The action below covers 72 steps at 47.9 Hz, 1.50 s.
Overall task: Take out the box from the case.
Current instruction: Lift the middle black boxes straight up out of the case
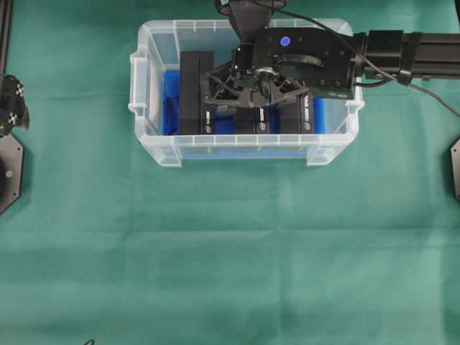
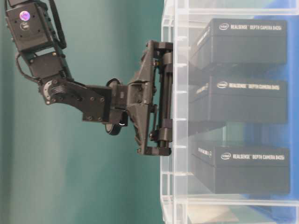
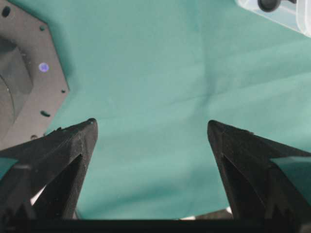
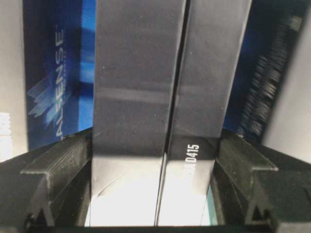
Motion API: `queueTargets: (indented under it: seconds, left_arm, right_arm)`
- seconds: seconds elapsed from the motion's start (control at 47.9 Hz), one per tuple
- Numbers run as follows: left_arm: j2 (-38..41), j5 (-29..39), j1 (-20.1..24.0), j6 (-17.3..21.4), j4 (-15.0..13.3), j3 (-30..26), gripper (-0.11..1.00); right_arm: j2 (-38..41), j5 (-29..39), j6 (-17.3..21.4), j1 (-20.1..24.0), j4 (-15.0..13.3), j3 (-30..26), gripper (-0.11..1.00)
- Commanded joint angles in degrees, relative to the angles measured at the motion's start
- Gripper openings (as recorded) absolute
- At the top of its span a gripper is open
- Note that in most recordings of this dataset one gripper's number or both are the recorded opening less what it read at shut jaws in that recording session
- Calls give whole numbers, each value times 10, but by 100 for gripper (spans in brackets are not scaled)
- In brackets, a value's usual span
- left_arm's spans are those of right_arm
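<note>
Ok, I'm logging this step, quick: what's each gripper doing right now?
Left gripper: open, empty.
Right gripper: closed on a box inside the case.

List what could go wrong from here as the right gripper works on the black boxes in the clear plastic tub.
1. In the right wrist view the right gripper straddles one black cardboard box; it may slip out.
2. The boxes sit packed close in the translucent plastic tub, so a neighbour could drag or tip.
3. The gripper body sits near the tub's rim in the table-level view; it might snag.
</note>
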Motion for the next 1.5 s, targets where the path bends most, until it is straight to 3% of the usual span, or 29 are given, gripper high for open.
queueTargets:
  seconds: [0.0,0.563,1.085,1.481]
  left_arm:
    - [-1,-1,2,1,1,-6,94]
    - [-1,-1,2,1,1,-6,94]
    - [-1,-2,7,1,1,-6,94]
    - [-1,-1,7,1,1,-6,94]
  right_arm:
    - [-22,6,-2,-4,-2,-26,67]
    - [-62,129,-3,-11,-5,-131,67]
    - [-62,244,-11,-11,-36,-257,67]
    - [-62,277,-17,0,-69,-316,67]
